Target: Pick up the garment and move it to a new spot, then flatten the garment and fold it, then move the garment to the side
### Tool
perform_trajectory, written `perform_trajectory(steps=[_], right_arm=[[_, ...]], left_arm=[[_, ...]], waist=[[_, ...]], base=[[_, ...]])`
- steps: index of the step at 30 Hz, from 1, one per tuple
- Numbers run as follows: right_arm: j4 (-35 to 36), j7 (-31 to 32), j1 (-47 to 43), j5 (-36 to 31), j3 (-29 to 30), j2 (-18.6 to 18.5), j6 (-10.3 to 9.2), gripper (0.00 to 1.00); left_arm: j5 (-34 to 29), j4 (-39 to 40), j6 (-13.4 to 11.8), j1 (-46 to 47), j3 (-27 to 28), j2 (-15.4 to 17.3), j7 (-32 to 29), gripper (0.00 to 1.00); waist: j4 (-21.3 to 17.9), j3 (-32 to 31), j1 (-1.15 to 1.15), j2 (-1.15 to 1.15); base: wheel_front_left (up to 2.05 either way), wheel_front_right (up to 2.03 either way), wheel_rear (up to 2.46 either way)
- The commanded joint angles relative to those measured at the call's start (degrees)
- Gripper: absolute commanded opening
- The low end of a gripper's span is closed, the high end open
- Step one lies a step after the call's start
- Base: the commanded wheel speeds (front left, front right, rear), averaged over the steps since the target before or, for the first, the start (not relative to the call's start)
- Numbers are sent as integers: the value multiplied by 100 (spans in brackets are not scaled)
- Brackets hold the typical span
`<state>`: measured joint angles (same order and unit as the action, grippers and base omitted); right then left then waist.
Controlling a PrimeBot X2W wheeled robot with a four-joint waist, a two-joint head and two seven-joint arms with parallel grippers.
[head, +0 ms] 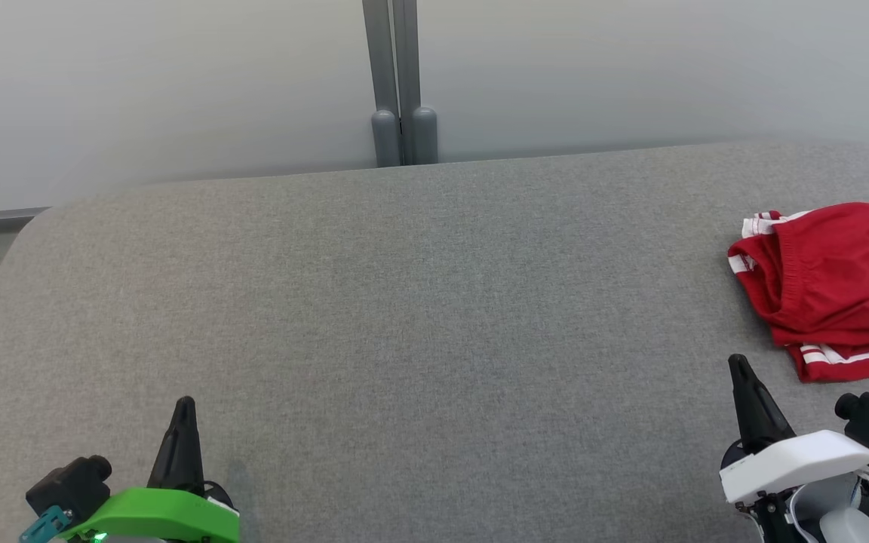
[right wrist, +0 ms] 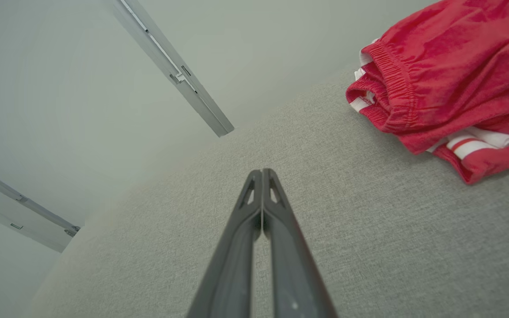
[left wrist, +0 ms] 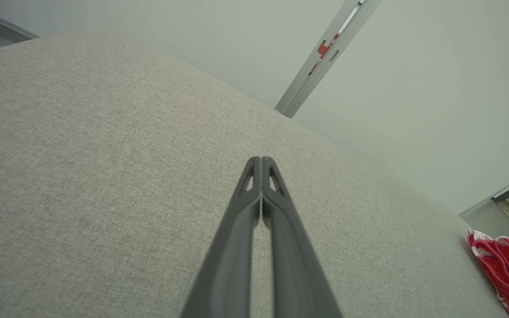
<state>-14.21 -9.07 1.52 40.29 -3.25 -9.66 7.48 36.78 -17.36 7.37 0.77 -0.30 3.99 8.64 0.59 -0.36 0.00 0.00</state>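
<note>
The garment (head: 834, 283) is a red piece with white stripes and an elastic waistband, lying folded at the right edge of the grey fabric surface (head: 404, 302). It also lies at the upper right of the right wrist view as the garment (right wrist: 449, 79), and at the lower right of the left wrist view as the garment (left wrist: 506, 274). My right gripper (head: 738, 363) is shut and empty, a short way below and left of the garment. At the lower left my left gripper (head: 185, 403) is shut with nothing in it, far from the garment. Both fingertip pairs touch: left gripper (left wrist: 261, 160), right gripper (right wrist: 262, 172).
A pale wall runs behind the surface, with a grey vertical post (head: 398, 83) at its middle. The surface's back edge curves down at the left corner (head: 35, 219).
</note>
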Motion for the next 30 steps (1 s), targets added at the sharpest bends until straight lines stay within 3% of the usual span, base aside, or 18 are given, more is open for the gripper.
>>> perform_trajectory(steps=[1, 30], right_arm=[[71, 48, 165, 216, 64, -9, 1, 0], [61, 621, 304, 2163, 403, 240, 2, 0]], left_arm=[[233, 93, 4, 206, 48, 0, -43, 0], [2296, 196, 9, 361, 302, -39, -614, 0]], waist=[[-1, 1, 0, 0], [-17, 16, 0, 0]], base=[[0, 0, 0], [0, 0, 0]])
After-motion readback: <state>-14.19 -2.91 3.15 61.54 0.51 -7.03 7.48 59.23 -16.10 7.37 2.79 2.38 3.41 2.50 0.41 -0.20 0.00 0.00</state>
